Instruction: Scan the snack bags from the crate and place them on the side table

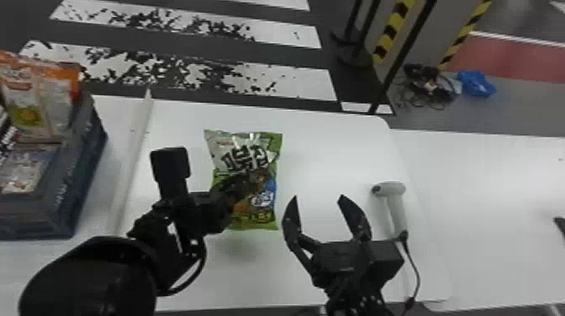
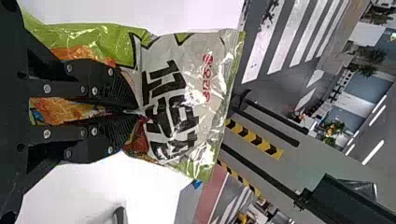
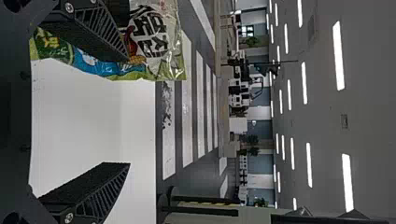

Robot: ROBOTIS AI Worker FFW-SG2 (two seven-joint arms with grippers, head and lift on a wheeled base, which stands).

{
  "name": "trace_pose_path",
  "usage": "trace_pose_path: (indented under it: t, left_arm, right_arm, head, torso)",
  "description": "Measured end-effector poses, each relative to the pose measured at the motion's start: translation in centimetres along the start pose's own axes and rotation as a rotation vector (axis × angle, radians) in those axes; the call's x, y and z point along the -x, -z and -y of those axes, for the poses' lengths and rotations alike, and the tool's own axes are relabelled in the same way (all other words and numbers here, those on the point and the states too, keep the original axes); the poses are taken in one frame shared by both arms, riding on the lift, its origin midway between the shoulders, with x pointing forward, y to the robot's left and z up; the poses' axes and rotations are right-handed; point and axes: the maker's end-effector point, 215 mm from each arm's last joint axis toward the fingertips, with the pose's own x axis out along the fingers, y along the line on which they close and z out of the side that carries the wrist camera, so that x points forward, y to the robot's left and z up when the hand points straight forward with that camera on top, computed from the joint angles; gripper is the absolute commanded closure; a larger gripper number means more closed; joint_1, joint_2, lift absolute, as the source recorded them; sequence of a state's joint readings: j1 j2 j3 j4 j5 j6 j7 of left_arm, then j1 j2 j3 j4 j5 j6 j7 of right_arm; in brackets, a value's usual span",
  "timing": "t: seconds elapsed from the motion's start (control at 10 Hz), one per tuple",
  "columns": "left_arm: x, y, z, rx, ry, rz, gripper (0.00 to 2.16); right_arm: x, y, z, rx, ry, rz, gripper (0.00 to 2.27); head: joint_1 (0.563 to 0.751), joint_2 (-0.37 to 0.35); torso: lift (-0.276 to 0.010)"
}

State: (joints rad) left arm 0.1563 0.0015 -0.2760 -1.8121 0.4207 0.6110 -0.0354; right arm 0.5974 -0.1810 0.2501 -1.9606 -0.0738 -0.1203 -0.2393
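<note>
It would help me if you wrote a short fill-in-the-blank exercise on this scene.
The green snack bag is held by the robot's ____ arm.
The fingers of the right gripper are not shut but ____.
The crate stands at the robot's left and the scanner at its ____.
The table under the scanner is coloured ____.
Missing words: left; open; right; white.

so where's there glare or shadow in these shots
Head view: a faint shadow on the table just off the snack bag's near edge; left wrist view: white glints on the snack bag's crinkled film, the table close to washed out; right wrist view: ceiling lights showing as bright white strips.
</note>
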Motion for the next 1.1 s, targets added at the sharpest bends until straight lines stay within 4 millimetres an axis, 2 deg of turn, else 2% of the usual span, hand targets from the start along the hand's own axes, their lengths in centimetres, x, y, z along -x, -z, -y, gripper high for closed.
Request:
trace_pose_path:
  t: [0.2,0.3,0.5,0.7,1.1]
  left_arm:
    - [-0.2,0.8,1.1,0.040,0.026,-0.005,0.02]
    - [0.1,0.4,1.4,0.046,0.032,0.007,0.02]
    - [1.6,-2.1,1.1,-0.008,0.001,0.085,0.03]
    - [3.7,-5.1,-0.6,-0.097,-0.071,0.171,0.03]
    - [10.0,-9.4,-6.4,-0.288,-0.228,0.331,0.03]
  right_arm:
    - [0.0,0.1,0.0,0.001,0.000,-0.003,0.09]
    - [0.0,0.1,0.0,0.001,0.000,-0.004,0.09]
    - [0.2,0.0,0.0,0.000,-0.001,-0.005,0.09]
    - [0.2,0.2,-0.2,-0.001,-0.007,-0.019,0.09]
    - [-0.1,1.3,-0.3,-0.021,-0.012,-0.066,0.09]
  head:
    - [0.695,-0.231]
    - [0.695,-0.233]
    - [0.695,-0.217]
    - [0.695,-0.181]
    - [0.695,-0.052]
  torso:
    - [-0.081]
    - [-0.081]
    - [-0.081]
    - [-0.081]
    - [-0.081]
